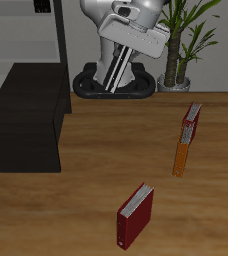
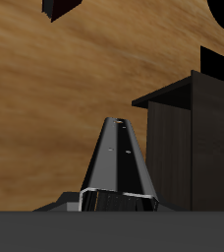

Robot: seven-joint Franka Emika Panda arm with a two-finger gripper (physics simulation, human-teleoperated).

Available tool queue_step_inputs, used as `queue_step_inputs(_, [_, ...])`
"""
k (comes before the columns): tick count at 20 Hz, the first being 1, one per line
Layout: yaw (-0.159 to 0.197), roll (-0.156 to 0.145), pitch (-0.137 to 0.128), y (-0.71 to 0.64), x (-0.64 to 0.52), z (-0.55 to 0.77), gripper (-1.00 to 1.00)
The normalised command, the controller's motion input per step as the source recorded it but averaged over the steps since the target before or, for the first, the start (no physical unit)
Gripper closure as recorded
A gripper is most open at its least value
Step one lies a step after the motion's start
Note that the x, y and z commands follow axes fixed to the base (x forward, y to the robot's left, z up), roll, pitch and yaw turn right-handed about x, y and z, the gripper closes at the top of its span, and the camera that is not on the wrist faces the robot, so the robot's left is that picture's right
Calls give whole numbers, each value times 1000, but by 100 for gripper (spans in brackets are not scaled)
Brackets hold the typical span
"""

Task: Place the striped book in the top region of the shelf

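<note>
Gripping the thin black-and-white striped book [image 1: 114, 68] in closed gripper [image 1: 113, 78], hovering beside the matte black boxy shelf [image 1: 26, 125].

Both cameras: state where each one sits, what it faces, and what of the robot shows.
Exterior view: high in front, looking down on table, arm and gripper holding the striped book, the shelf beside.
Wrist view: on the gripper, looking along the striped book toward the shelf; no fingers clearly show.
Shared: book and shelf.
</note>
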Motion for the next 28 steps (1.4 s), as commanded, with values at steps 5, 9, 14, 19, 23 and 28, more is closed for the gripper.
queue_step_inputs(5, [30, -129, -23, -129, 87, -78, 100])
queue_step_inputs(9, [-16, -147, 32, -233, 141, -158, 100])
queue_step_inputs(14, [1, -112, 12, -115, 126, -142, 100])
queue_step_inputs(19, [19, -55, 5, 33, 62, -81, 100])
queue_step_inputs(23, [17, -49, 10, 107, 105, -124, 100])
queue_step_inputs(28, [26, -67, -38, 98, 65, -59, 100])
